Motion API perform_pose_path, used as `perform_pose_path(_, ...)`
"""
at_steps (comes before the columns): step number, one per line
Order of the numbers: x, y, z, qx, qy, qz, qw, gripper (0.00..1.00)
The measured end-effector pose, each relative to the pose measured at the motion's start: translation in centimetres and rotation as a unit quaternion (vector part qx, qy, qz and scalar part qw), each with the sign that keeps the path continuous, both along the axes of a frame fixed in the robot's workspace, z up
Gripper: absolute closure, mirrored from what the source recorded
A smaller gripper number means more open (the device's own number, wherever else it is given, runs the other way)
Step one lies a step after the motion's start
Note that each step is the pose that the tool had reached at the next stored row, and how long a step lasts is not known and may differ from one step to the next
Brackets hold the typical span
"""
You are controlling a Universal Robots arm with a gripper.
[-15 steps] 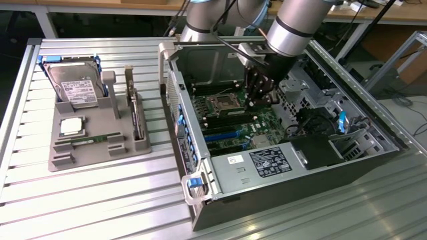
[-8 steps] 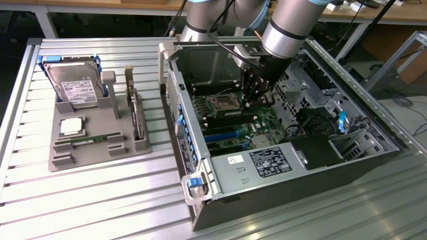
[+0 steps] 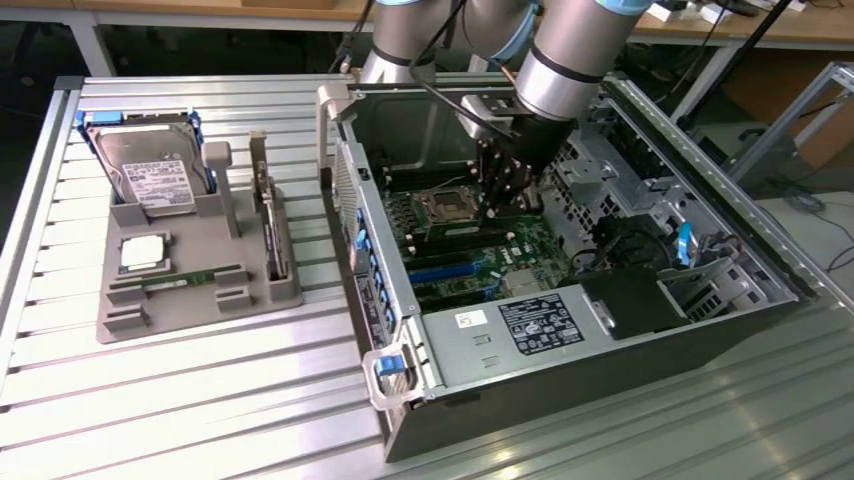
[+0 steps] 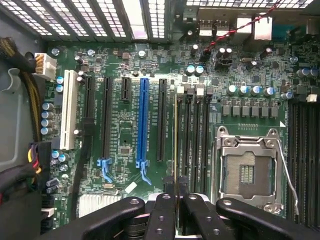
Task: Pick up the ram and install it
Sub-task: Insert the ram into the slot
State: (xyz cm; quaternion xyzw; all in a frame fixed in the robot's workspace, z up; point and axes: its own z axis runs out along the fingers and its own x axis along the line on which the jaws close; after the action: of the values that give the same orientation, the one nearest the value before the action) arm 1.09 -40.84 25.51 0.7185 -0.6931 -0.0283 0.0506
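My gripper is down inside the open computer case, just above the motherboard. In the wrist view the black fingers are shut on the ram. It appears edge-on as a thin green-gold strip running out from my gripper. It lies along the row of black memory slots, over the slot at the edge of the row farthest from the open silver processor socket. Whether it touches the slot I cannot tell.
A grey holder tray stands at the exterior view's left with a silver hard drive and a square processor chip. Long expansion slots, one blue, and a cable bundle lie beside the memory slots. Case walls surround the arm.
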Motion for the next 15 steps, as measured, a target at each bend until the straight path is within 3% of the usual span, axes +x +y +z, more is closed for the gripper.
perform_pose_path(6, -0.3, 0.16, -0.63, -0.0005, 0.0, 0.0, 1.0, 0.88)
perform_pose_path(11, -0.5, 0.16, -0.98, -0.0037, 0.0, 0.0, 1.0, 0.88)
perform_pose_path(15, -0.5, 0.16, -1.15, -0.0039, 0.0, 0.0, 1.0, 0.88)
